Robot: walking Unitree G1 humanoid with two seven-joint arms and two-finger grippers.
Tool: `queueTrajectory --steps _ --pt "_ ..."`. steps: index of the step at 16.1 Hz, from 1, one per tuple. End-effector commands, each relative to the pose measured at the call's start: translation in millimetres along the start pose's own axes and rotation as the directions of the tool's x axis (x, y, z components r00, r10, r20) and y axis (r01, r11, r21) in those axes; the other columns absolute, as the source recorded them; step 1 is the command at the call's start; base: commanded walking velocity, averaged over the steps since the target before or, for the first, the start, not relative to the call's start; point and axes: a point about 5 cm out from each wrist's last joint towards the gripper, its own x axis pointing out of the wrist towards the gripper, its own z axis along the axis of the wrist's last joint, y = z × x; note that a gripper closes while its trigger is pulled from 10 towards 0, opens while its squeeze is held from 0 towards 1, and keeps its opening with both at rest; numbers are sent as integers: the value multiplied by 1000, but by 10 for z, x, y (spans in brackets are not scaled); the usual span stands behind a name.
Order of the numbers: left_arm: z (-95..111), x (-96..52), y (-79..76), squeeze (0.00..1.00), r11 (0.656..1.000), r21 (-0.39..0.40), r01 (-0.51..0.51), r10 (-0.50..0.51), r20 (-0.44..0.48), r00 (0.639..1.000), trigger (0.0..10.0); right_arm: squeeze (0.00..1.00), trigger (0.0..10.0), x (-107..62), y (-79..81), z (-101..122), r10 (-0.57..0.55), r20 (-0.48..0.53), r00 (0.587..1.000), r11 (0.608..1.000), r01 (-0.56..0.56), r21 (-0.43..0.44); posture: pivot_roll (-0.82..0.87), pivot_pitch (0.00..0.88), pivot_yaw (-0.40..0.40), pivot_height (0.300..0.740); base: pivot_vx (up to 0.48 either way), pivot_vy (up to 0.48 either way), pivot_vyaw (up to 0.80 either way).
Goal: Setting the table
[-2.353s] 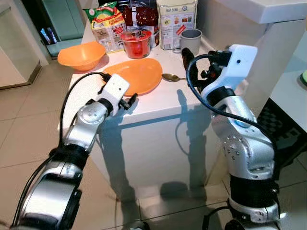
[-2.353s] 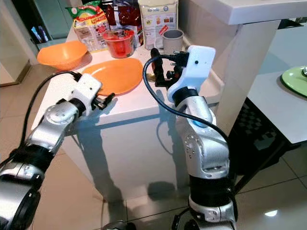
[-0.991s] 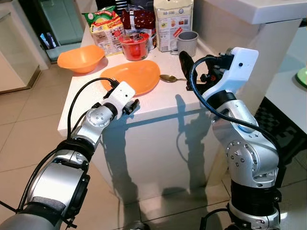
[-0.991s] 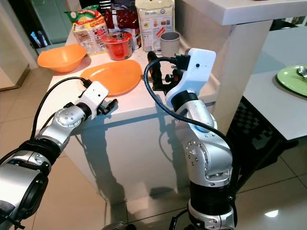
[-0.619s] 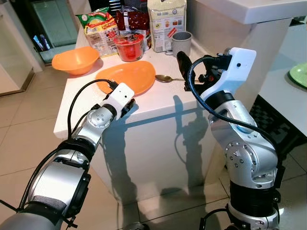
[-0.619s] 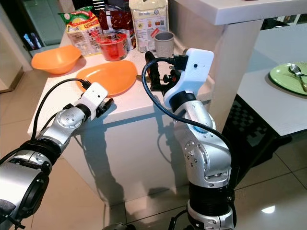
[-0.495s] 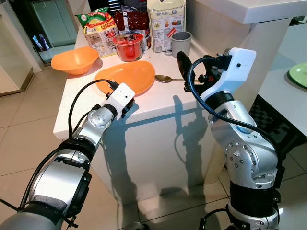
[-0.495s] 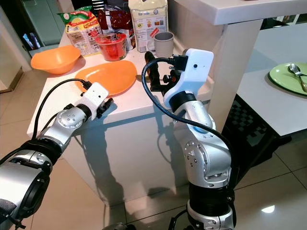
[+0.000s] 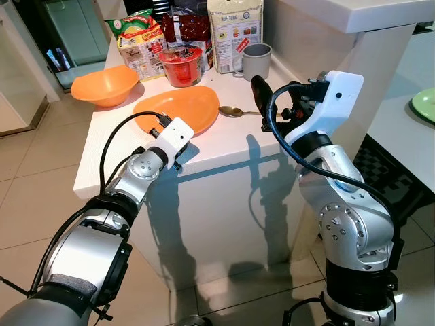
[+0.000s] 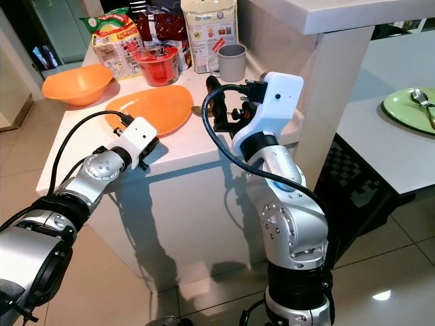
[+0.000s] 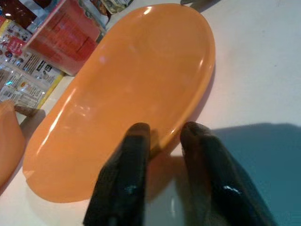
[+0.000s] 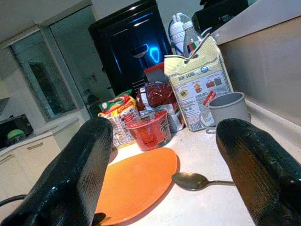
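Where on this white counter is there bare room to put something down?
Bare counter lies along the near edge, between the orange plate, the spoon and the right gripper. A smaller strip sits left of the plate, below the orange bowl. The back is crowded: food packets, red cup, grey mug. The left gripper straddles the plate's near rim.

The tall cream paper bag at the back of the white counter has the letters "SENG" on its front label. The print on the other packets is too small to read.
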Motion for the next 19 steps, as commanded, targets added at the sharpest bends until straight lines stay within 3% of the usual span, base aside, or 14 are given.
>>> queueTrajectory --steps 1,9,12,13,16,19 --pt "-222 -41 -108 0 999 -3 51 -51 -108 993 0 0 10000 -11 51 6 18 -4 1000 1000 -18 4 34 26 145 740 0 0 0" --pt "-206 -40 -145 0 996 -56 76 -80 -82 993 0 0 10000 -21 48 -16 17 -15 1000 1000 -17 5 36 29 141 740 0 0 0" --pt "-80 -22 -109 0 994 -50 95 -95 -4 995 0 0 10000 -19 46 -32 16 -21 1000 1000 -16 7 42 31 140 740 0 0 0" --pt "46 -13 -109 0 992 -22 121 -119 77 990 0 0 10000 -16 44 -40 16 -24 1000 1000 -16 9 47 32 138 740 0 0 0" --pt "155 -10 -121 0 989 -17 145 -141 145 979 0 0 10000 -9 41 -52 16 -27 999 1000 -16 10 50 30 138 740 0 0 0" --pt "443 -43 -130 0 983 -25 184 -168 304 938 0 0 10000 -7 32 -78 14 -35 999 1000 -14 10 54 30 136 740 0 0 0"
